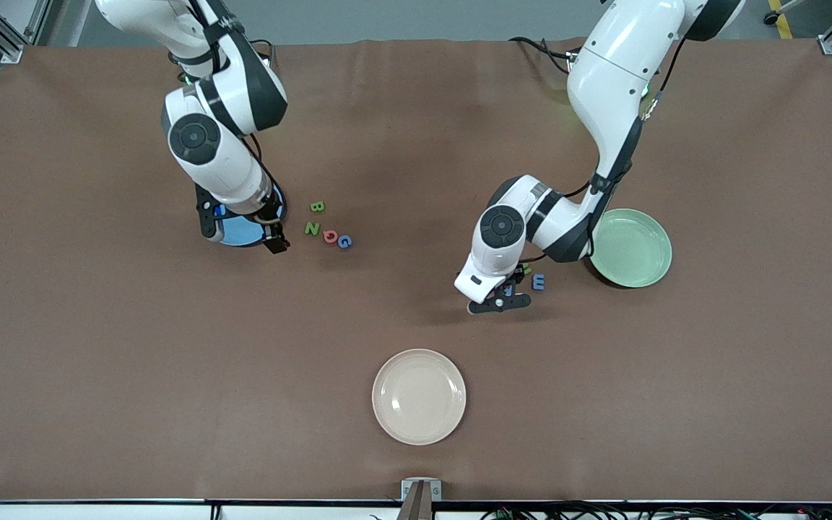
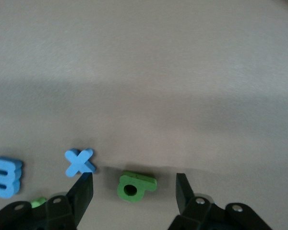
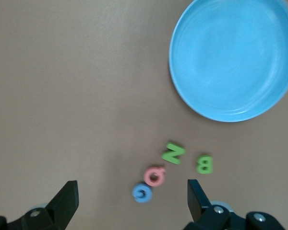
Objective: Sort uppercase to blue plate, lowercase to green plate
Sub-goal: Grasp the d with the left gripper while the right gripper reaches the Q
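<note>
four capital letters lie flat on the brown table [image 1: 416,144] just beside the blue plate [image 1: 239,230], toward the right arm's end: a green b [image 1: 317,207] farthest from the front camera, then a green n [image 1: 311,229], a pinkish-red q [image 1: 330,236] and a blue g [image 1: 344,242], strung in a short curved row whose line slants nearer to the camera as it runs away from the plate. they are small thick foam pieces, close together but apart from the plate's rim. the right gripper [image 3: 132,201] hangs over the table by these letters with its fingers spread wide and nothing between them; the blue plate is partly covered by that arm in the front view.

the lowercase letters sit beside the pale green plate [image 1: 633,249], under the left arm's hand. the left gripper [image 2: 134,191] is down at the table, its fingers apart on either side of a green q-like letter [image 2: 134,185], not clamped on it; the letter lies flat, its stem running crosswise between the fingers. a blue x [image 2: 79,161] and a blue m [image 2: 6,176] lie flat just beside it.
</note>
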Motion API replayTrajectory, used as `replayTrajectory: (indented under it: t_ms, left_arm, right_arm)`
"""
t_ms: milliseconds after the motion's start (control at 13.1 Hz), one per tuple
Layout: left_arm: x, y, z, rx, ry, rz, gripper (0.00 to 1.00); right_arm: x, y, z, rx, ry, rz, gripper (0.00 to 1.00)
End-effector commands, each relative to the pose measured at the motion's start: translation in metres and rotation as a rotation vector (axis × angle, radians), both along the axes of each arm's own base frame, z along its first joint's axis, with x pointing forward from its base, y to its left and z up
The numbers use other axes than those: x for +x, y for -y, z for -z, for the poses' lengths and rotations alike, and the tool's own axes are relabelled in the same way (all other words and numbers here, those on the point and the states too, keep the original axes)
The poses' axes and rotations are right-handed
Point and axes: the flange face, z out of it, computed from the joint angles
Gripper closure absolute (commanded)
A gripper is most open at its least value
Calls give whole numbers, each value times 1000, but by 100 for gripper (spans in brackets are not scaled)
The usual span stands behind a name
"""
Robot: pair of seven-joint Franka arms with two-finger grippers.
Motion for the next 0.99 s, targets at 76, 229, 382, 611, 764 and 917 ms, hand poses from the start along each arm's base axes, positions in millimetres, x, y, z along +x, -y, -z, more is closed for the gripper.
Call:
replayTrajectory:
  t_ms: [76, 229, 382, 611, 764, 917]
  left_arm:
    - [-2, 3, -2, -26, 44, 44, 26]
    - [-6, 0, 4, -27, 40, 62, 26]
    - [-9, -3, 9, -22, 28, 80, 28]
    - [-12, -7, 12, -19, 17, 74, 32]
    - [-15, -3, 12, -26, 13, 77, 38]
    - [-15, -4, 12, -27, 10, 75, 46]
  right_arm:
    - [-9, -15, 47, -27, 9, 116, 0]
    - [-19, -32, 73, -46, -5, 152, 0]
    - [-27, -48, 92, -49, 5, 179, 5]
    - [-29, -54, 111, -57, 4, 189, 18]
    - [-29, -55, 123, -57, 11, 186, 24]
    - [-31, -57, 127, -61, 4, 183, 25]
